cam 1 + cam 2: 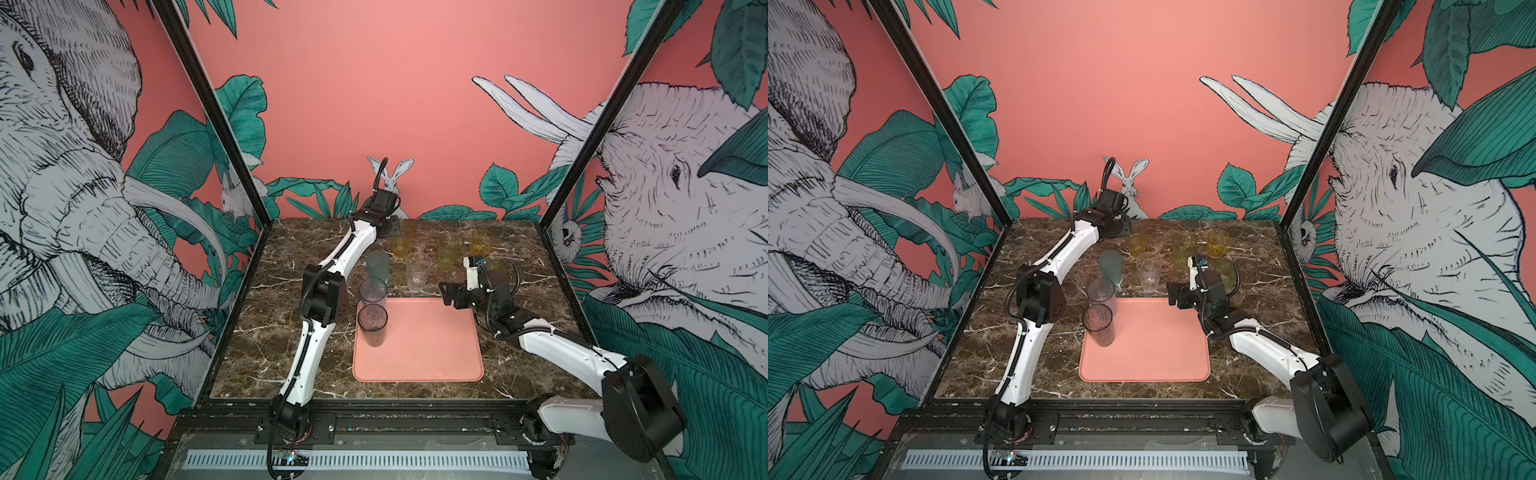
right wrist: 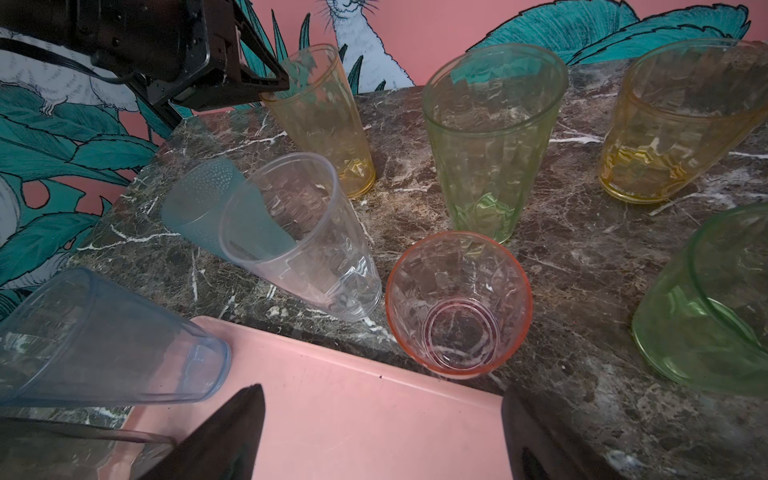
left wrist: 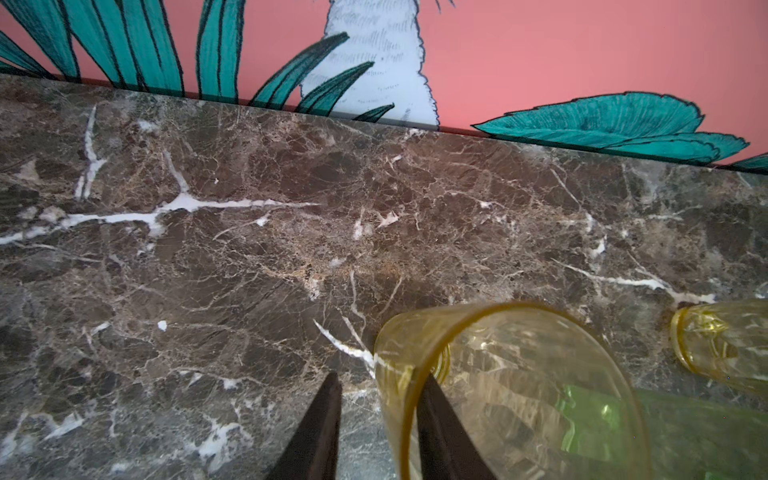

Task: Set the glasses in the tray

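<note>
The left gripper (image 3: 380, 376) jaws are standing slightly apart astride the rim of the tall amber glass (image 3: 519, 353), one inside and one outside, the outer finger (image 3: 324, 415) not touching the wall. The right gripper (image 2: 374, 436) jaws are gaping wide, hovering over the far edge of the tray (image 1: 415, 365). The smoky grey glass (image 1: 372, 330) and bluish glass (image 1: 373, 293) are standing at the tray's far left corner. The clear glass (image 2: 307, 249), pink glass (image 2: 457, 291) and tall green glass (image 2: 486, 145) are standing on the worktop (image 1: 266, 332) beyond it
</note>
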